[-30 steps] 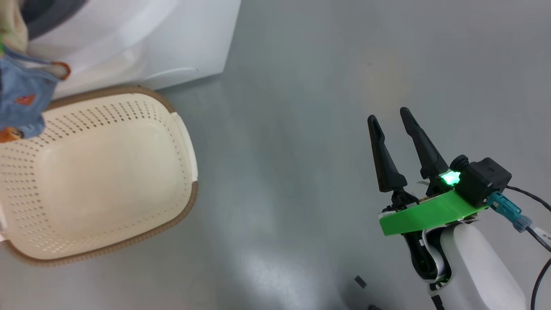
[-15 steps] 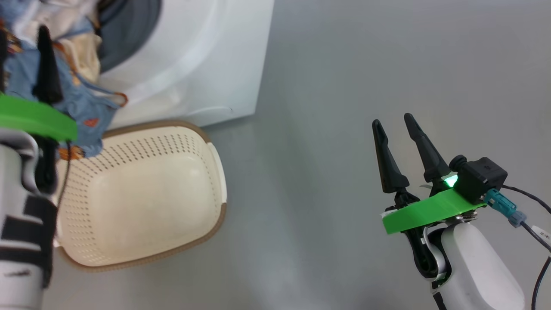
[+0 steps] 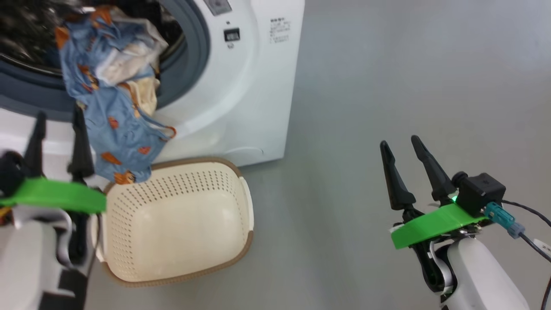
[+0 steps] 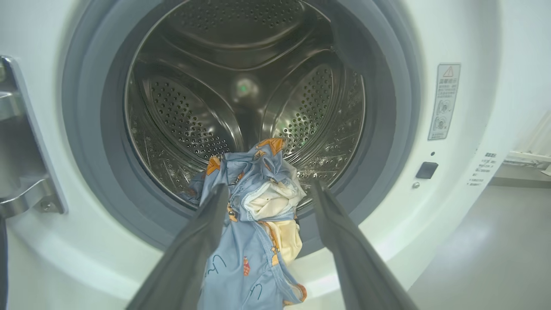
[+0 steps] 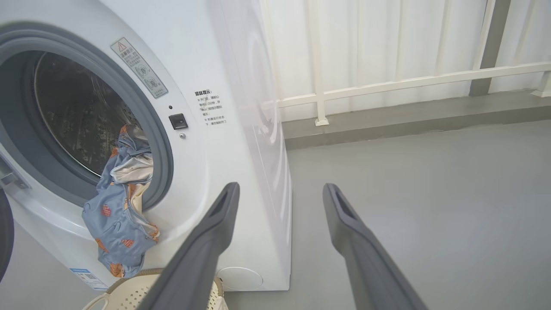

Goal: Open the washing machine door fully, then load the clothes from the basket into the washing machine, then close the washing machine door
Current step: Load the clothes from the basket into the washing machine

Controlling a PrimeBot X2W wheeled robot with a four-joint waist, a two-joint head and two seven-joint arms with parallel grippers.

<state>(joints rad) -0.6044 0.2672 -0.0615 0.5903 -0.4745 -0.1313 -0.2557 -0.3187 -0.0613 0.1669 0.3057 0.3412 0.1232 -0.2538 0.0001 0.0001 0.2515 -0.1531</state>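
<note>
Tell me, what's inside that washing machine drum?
The clothes, blue printed fabric with cream pieces, sit at the front lip of the drum, hanging out over the grey gasket. Elsewhere, bare steel. Anything beneath the bundle is covered.

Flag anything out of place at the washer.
The clothes hang half out of the washing machine, draped over its grey gasket toward the basket. They would likely snag a closing door.

Bright, even light; soft sheen on the floor (image 3: 327,181) (wrist-view edges bow).
</note>
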